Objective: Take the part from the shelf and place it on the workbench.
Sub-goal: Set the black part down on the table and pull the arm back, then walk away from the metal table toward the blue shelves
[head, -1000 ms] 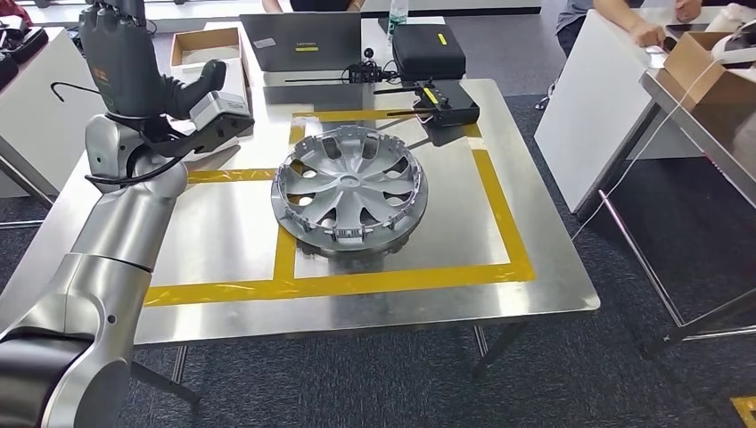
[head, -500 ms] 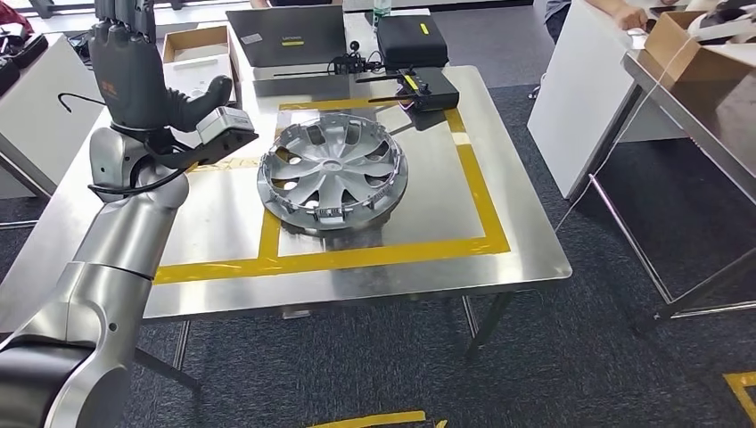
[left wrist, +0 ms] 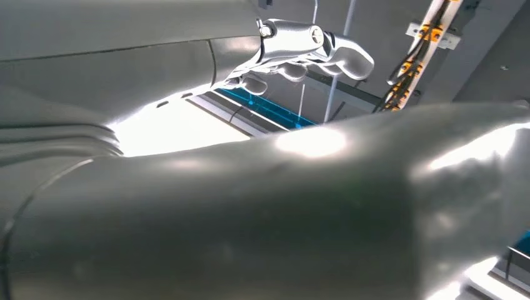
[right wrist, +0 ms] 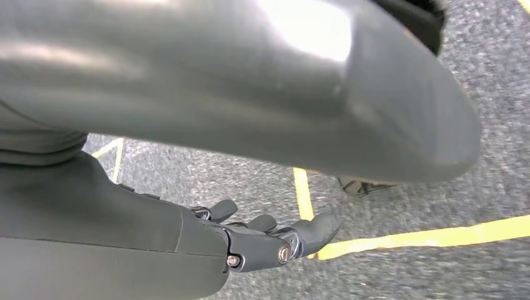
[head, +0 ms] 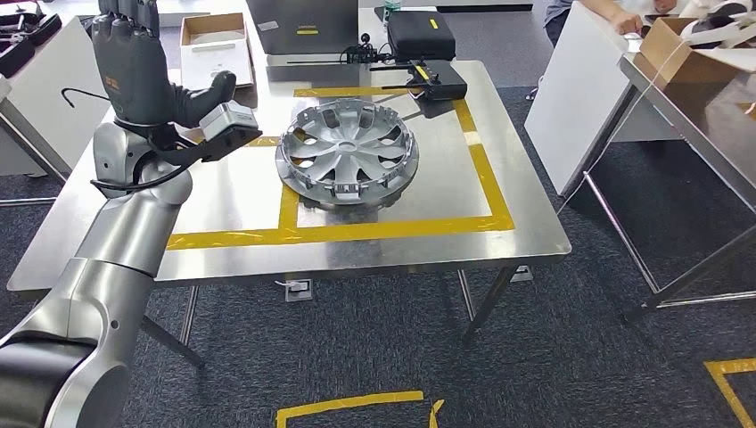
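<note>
The view has drawn back from the bench (head: pixel 535 241), where the part (head: pixel 348 160) lies untouched inside the tape, placed, while both hands' fingers (head: pixel 125 27) (right wrist: pixel 312 231) stay apart, empty.

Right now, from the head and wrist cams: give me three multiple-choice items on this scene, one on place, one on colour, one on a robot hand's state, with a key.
1. Where does the wheel cover lie?
A. On the floor under the table
B. On the steel table, inside the taped outline
C. In the cardboard box at the far end

2. What colour is the tape on the table?
A. Yellow
B. Blue
C. Red

3. What state is the left robot hand in?
A. Gripping the wheel cover
B. Pinching a cable
C. Raised beside the table, fingers apart, holding nothing

Key: 1 B, the cover rests on the tabletop within the yellow frame. 2 A, the strips around the cover are yellow. 3 C, the head view shows the hand upright with nothing in it, apart from the cover.
</note>
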`<state>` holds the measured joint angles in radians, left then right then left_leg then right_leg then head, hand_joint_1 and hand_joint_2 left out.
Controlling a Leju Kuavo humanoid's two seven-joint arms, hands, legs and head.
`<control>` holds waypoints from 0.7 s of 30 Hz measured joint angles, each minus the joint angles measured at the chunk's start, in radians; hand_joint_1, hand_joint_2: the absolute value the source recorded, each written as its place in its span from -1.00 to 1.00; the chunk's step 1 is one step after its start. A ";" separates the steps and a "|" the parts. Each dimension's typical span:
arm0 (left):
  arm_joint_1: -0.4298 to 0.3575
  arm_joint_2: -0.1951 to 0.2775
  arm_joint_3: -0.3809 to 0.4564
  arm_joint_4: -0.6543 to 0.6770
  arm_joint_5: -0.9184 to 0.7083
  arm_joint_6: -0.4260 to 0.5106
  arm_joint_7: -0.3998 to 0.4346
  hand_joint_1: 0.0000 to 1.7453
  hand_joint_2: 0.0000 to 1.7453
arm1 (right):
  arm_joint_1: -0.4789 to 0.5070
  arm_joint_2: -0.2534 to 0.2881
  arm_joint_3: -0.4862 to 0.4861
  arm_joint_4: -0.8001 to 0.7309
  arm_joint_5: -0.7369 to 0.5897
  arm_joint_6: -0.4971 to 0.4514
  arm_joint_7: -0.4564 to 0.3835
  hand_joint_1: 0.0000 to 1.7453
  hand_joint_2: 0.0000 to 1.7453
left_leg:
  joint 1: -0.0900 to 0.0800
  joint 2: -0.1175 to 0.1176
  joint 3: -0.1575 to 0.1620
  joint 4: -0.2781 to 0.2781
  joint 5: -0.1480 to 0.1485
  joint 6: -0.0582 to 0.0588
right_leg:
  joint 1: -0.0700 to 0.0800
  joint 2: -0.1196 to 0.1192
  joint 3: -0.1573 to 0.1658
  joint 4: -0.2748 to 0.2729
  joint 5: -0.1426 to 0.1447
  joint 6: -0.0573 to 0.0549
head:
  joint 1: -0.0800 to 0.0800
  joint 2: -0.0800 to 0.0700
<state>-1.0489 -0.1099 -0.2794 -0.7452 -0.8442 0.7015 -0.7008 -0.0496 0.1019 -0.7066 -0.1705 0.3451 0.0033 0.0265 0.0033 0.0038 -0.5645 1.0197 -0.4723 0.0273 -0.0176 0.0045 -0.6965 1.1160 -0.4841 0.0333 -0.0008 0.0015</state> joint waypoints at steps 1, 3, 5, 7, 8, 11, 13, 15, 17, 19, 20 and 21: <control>0.000 -0.001 -0.001 0.000 0.001 0.000 0.000 -1.00 -1.00 | 0.000 0.000 0.000 0.000 -0.001 0.000 -0.002 -1.00 -1.00 | 0.000 0.000 -0.010 0.000 0.009 0.004 | 0.001 0.000 -0.017 0.051 -0.043 0.003 | 0.001 0.000; 0.001 -0.002 -0.001 0.002 0.000 0.000 0.000 -1.00 -1.00 | 0.000 0.000 0.000 0.000 -0.002 0.001 -0.007 -1.00 -1.00 | -0.002 0.000 -0.032 0.001 0.024 0.005 | 0.001 0.000 -0.045 0.151 -0.096 0.006 | 0.002 0.000; 0.001 -0.002 -0.001 0.005 -0.007 0.000 0.001 -1.00 -1.00 | 0.000 0.000 0.000 0.000 -0.001 0.004 -0.013 -1.00 -1.00 | -0.003 0.001 -0.058 0.006 0.041 0.004 | 0.001 0.000 -0.037 0.193 -0.092 0.007 | 0.002 0.000; 0.000 -0.002 -0.001 0.006 -0.018 0.000 0.001 -1.00 -1.00 | -0.001 -0.001 0.000 0.000 0.001 0.006 -0.014 -1.00 -1.00 | -0.004 0.001 -0.084 0.011 0.059 0.001 | 0.003 0.000 0.039 0.114 -0.045 0.001 | 0.002 0.000; 0.000 -0.002 -0.001 0.005 -0.023 0.000 0.002 -1.00 -1.00 | -0.002 -0.003 0.000 0.000 0.002 0.006 -0.014 -1.00 -1.00 | -0.004 0.001 -0.094 0.014 0.067 -0.002 | 0.005 -0.001 0.094 0.040 -0.036 -0.006 | 0.002 0.000; -0.001 -0.002 -0.001 0.003 -0.028 0.000 0.001 -1.00 -1.00 | -0.003 -0.006 0.000 -0.001 0.004 0.007 -0.015 -1.00 -1.00 | -0.005 0.002 -0.104 0.015 0.087 -0.018 | 0.016 -0.001 0.176 -0.088 -0.047 -0.025 | 0.003 0.000; -0.001 0.002 -0.001 0.004 -0.025 0.000 0.001 -1.00 -1.00 | -0.002 -0.005 0.000 -0.001 0.006 0.007 -0.015 -1.00 -1.00 | -0.004 0.002 -0.105 0.010 0.099 -0.031 | 0.015 -0.003 0.169 -0.097 -0.031 -0.036 | 0.005 0.000; 0.000 0.011 -0.001 0.004 -0.022 0.000 0.001 -1.00 -1.00 | -0.002 -0.004 -0.001 -0.001 0.008 0.008 -0.015 -1.00 -1.00 | -0.003 -0.001 -0.122 0.036 0.065 -0.042 | 0.009 -0.006 0.155 -0.103 -0.008 -0.049 | 0.003 0.000; 0.002 0.021 -0.001 0.003 -0.020 0.000 0.001 -1.00 -1.00 | -0.002 -0.004 -0.001 -0.001 0.011 0.009 -0.014 -1.00 -1.00 | 0.001 -0.003 -0.154 0.137 -0.028 -0.053 | 0.006 -0.007 0.130 -0.106 0.015 -0.055 | 0.000 0.000; 0.008 0.027 -0.001 0.004 -0.016 0.000 0.001 -1.00 -1.00 | -0.001 -0.003 -0.001 -0.001 0.013 0.011 -0.014 -1.00 -1.00 | 0.005 -0.003 -0.177 0.257 -0.091 -0.061 | 0.005 -0.008 0.103 -0.105 0.036 -0.055 | 0.000 0.000; 0.011 0.028 -0.001 0.004 -0.015 0.000 0.001 -1.00 -1.00 | -0.001 -0.003 -0.001 -0.001 0.013 0.012 -0.013 -1.00 -1.00 | 0.007 -0.003 -0.171 0.282 -0.089 -0.064 | 0.004 -0.008 0.089 -0.104 0.047 -0.053 | 0.000 0.000; 0.013 0.030 -0.001 0.004 -0.014 0.000 0.001 -1.00 -1.00 | -0.001 -0.003 -0.001 -0.001 0.013 0.012 -0.013 -1.00 -1.00 | 0.009 -0.003 -0.148 0.273 -0.071 -0.065 | 0.002 -0.008 0.075 -0.103 0.057 -0.050 | 0.000 0.000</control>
<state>-1.0364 -0.0801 -0.2806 -0.7412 -0.8580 0.7014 -0.7002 -0.0503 0.0984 -0.7073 -0.1717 0.3586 0.0154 0.0139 0.0121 0.0009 -0.7129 1.2930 -0.5430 -0.0380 -0.0152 -0.0033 -0.6212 1.0130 -0.4274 -0.0165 -0.0010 0.0015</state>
